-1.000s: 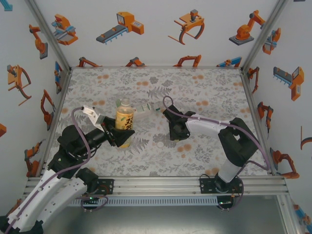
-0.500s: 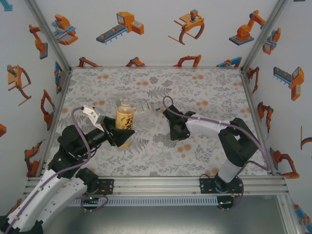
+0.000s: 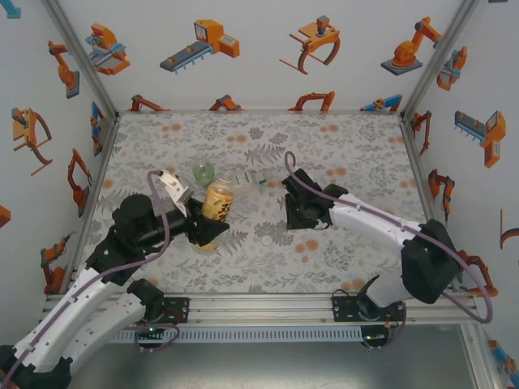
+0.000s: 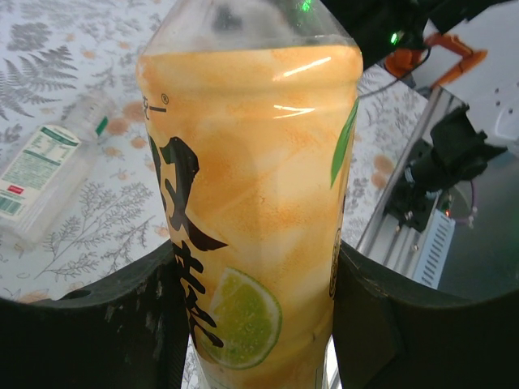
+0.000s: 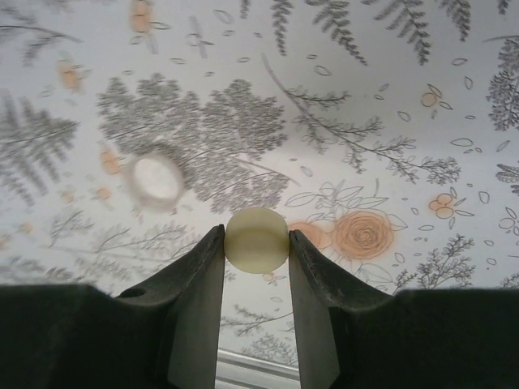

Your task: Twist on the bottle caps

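The left tool (image 4: 259, 316) has its dark fingers (image 4: 105, 324) pressed against both sides of the amber bottle (image 4: 251, 162), pinching it low on its yellow label. In the left wrist view the bottle's neck is cut off by the top edge. From above, the bottle (image 3: 217, 203) leans to the right, and its lower end shows below the tool (image 3: 209, 231), but whether it touches the bench (image 3: 349, 146) cannot be told.

Just behind it stands the green-tinted bottle (image 3: 203, 172). The clear bottle (image 3: 247, 179) lies on its side to the right. A loose cap (image 3: 266, 240) rests on the bench nearer the arms and is blurred in the right wrist view.

The right tool (image 5: 255, 243) is nearly closed, pinching a pale cap (image 5: 256, 237) between its fingertips above the bench.
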